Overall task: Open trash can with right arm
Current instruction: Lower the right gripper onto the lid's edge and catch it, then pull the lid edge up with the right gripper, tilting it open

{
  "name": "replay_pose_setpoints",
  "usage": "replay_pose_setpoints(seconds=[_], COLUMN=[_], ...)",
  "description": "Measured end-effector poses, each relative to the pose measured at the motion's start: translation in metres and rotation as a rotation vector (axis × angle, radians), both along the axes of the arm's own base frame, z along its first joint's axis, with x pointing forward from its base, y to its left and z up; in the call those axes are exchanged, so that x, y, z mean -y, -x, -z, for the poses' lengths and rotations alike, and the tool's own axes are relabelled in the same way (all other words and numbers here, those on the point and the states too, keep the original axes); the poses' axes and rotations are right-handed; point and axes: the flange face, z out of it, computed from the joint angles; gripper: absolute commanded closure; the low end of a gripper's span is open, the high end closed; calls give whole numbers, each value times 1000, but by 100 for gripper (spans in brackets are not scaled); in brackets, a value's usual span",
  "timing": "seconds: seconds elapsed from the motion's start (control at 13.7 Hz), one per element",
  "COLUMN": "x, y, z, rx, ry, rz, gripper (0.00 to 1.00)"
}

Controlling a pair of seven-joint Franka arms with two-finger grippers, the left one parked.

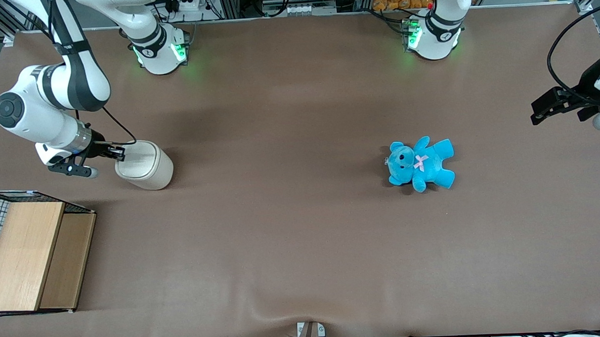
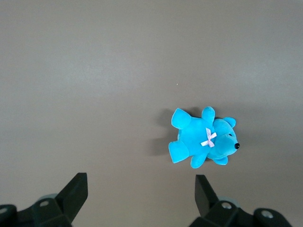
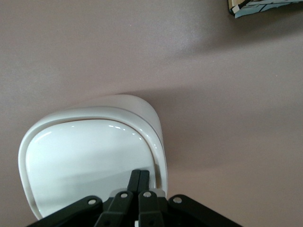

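The trash can is a small cream-beige bin with a rounded-square off-white lid, standing toward the working arm's end of the table. The lid lies flat and closed on the bin. The right arm reaches down beside it. My gripper is shut, its two black fingers pressed together with nothing between them. The fingertips rest on the edge of the lid, at the rim nearest the arm.
A wooden box with wire mesh stands nearer the front camera than the trash can; its corner shows in the right wrist view. A blue teddy bear lies toward the parked arm's end, also in the left wrist view.
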Motion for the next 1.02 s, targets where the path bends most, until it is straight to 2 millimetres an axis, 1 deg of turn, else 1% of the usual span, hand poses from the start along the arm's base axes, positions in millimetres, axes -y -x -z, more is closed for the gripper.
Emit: replay_pose_setpoints(seconds=[0.15,0.29,0.66,0.8,0.88,0.95,1.02], x=[-1,-5,-20,-31,-37,-41,-45], y=[-3,-9,-24,-31,-34,-38,-41], z=[-7,-21,-54,-73,-84,-95,-106], rx=[-30,-65,-97,-113,-117,-119,-120], ry=[-5,-7,-8,-6,-5,-5,-5], rz=[5,34,46,49,50,45,37], gripper=[100,100,100,100,75,37,14])
